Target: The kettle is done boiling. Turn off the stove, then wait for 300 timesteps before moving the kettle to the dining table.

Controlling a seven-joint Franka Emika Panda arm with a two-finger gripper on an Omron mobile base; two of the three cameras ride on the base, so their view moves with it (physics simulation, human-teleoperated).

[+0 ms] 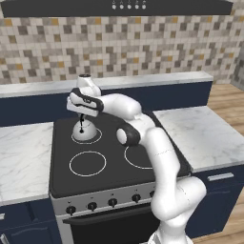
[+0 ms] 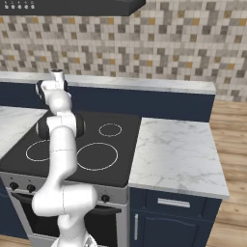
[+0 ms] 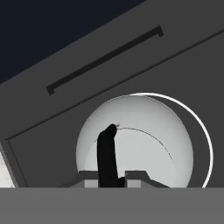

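1. The kettle (image 1: pixel 86 131) sits on the stove's (image 1: pixel 62 167) rear left burner ring.
2. The claw (image 1: pixel 82 119) is clamped on its thin black handle (image 3: pixel 107 155).
3. Rigid, smooth dome (likely slippery, water-heavy); the arched handle's top looks the sensible hold.

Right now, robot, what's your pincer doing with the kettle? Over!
Pincer shut on kettle handle. Kettle sitting on back-left ring of stove. Nothing in the way above it.
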